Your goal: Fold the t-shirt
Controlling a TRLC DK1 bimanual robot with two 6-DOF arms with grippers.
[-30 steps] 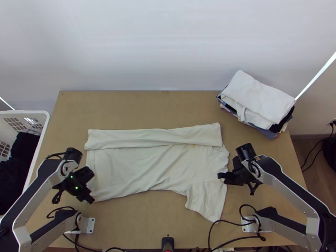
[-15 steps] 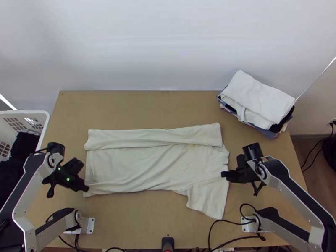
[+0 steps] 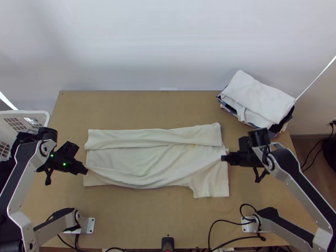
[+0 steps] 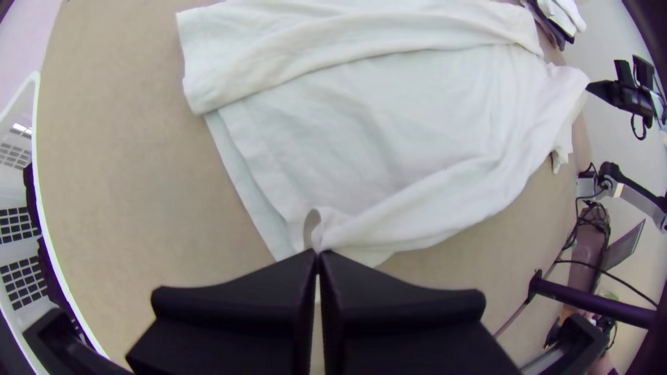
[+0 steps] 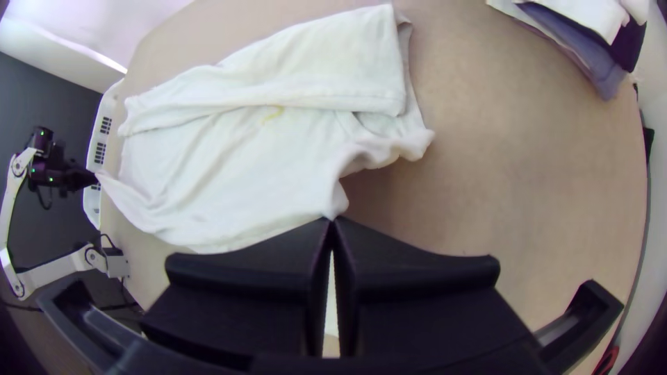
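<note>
The light wooden table (image 3: 138,107) has a cream t-shirt (image 3: 147,164) laid lengthwise across its middle, in from the left and right edges. The shirt's far side is turned over in a long band (image 3: 151,138) running parallel to the table's far edge, and the near side is partly raised, with a slack swoop of cloth between the two grippers. Over at the left end of the shirt, the left gripper (image 3: 85,171) points in from the table's left side; in its wrist view the fingers of the left gripper (image 4: 318,254) are closed together at the tips, with a small pinch of cloth near the hem between them. Opposite, the right gripper (image 3: 223,158) comes in from the right side, and in its own wrist view the right gripper (image 5: 332,221) is nipped shut too, on the edge of the cloth at the shirt's right end. A sleeve (image 3: 212,187) lies out towards the table's near edge, and a small yellow mark (image 3: 193,145) shows beside the folded band. Up by the table's far right corner I see a pile of folded clothes (image 3: 258,98), white on top. A white basket (image 3: 27,112) with dark cloth (image 3: 6,168) inside stands against the left edge.
</note>
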